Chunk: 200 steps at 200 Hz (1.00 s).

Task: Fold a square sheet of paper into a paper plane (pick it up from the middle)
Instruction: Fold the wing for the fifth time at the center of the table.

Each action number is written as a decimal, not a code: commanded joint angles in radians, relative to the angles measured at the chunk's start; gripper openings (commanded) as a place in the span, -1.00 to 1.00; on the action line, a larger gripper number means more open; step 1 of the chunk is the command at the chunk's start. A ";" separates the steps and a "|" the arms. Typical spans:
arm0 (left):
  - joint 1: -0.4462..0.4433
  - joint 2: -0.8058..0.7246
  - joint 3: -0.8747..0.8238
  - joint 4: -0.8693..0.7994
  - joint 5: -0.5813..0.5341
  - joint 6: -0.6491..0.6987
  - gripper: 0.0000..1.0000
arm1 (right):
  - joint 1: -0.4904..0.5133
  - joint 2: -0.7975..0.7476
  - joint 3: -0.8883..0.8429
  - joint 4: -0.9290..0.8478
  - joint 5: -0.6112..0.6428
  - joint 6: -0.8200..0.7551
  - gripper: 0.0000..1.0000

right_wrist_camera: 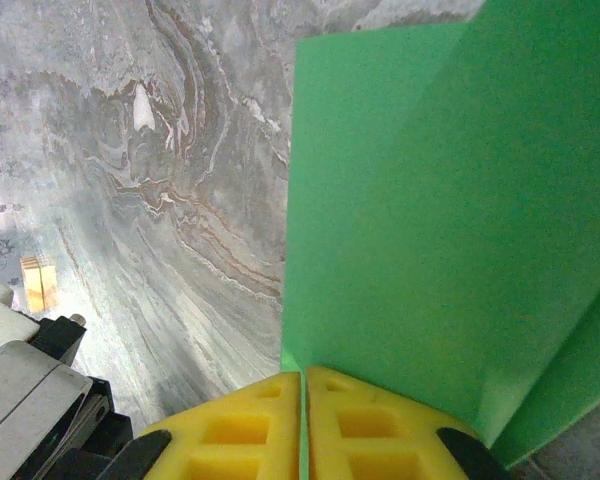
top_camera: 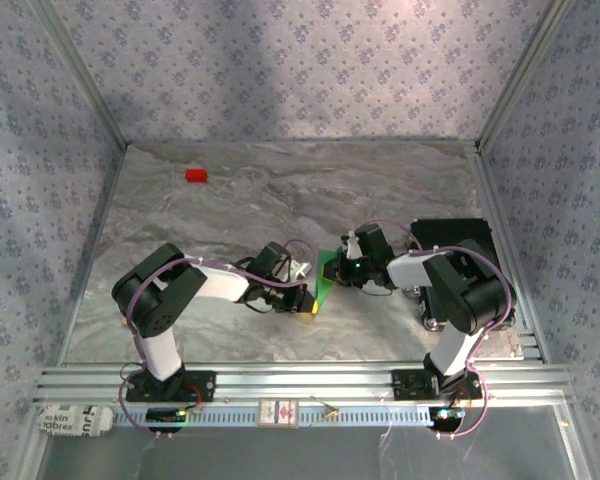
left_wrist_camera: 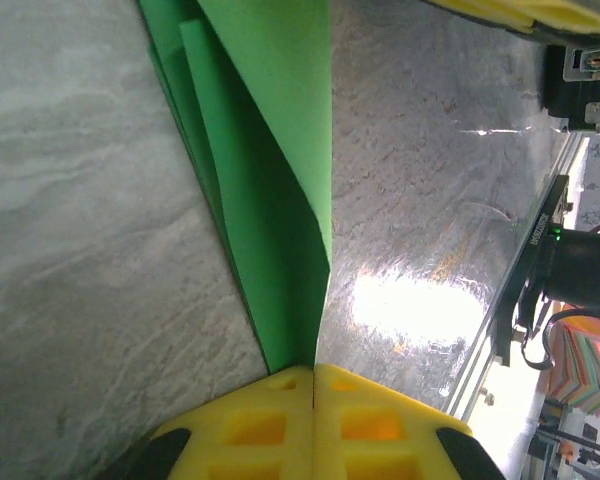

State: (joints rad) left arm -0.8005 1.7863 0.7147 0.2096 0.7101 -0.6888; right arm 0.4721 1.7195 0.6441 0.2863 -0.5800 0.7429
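The square sheet of paper (top_camera: 326,274) is bright green and folded into layers, resting on the marble table between the two arms. My left gripper (top_camera: 308,299) is shut on its near lower tip. In the left wrist view the yellow fingers (left_wrist_camera: 270,430) meet at the left gripper (left_wrist_camera: 313,372), pinching the narrow end of the sheet (left_wrist_camera: 270,150). My right gripper (top_camera: 342,272) is shut on the sheet's right edge. In the right wrist view the right gripper (right_wrist_camera: 303,378) clamps a thin green edge, and the broad flap (right_wrist_camera: 430,200) rises beyond it.
A small red block (top_camera: 196,175) lies far back on the left. A black pad (top_camera: 458,233) sits behind the right arm. Aluminium rails (top_camera: 300,380) border the near edge, and patterned walls close the sides and back.
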 commanded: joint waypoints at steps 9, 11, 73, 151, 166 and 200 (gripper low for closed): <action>-0.018 0.007 -0.053 -0.165 0.016 0.013 -0.93 | -0.002 0.039 -0.030 -0.138 0.116 -0.013 -0.77; -0.018 0.007 -0.053 -0.165 0.016 0.013 -0.90 | -0.001 0.039 -0.029 -0.138 0.116 -0.013 -0.77; -0.021 0.004 -0.070 -0.147 0.032 0.004 -1.00 | -0.003 0.041 -0.029 -0.137 0.116 -0.009 -0.77; -0.021 -0.011 -0.076 -0.146 0.026 -0.001 -1.00 | -0.003 0.041 -0.026 -0.137 0.116 -0.009 -0.77; -0.022 -0.013 -0.078 -0.147 0.023 -0.001 -0.86 | -0.004 0.041 -0.027 -0.138 0.116 -0.009 -0.77; -0.021 -0.015 -0.082 -0.150 0.023 -0.001 -0.87 | -0.004 0.041 -0.031 -0.136 0.117 -0.009 -0.77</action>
State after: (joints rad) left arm -0.8051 1.7649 0.6872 0.2203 0.7177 -0.6922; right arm 0.4721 1.7195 0.6441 0.2863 -0.5797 0.7433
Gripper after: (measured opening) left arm 0.095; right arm 0.114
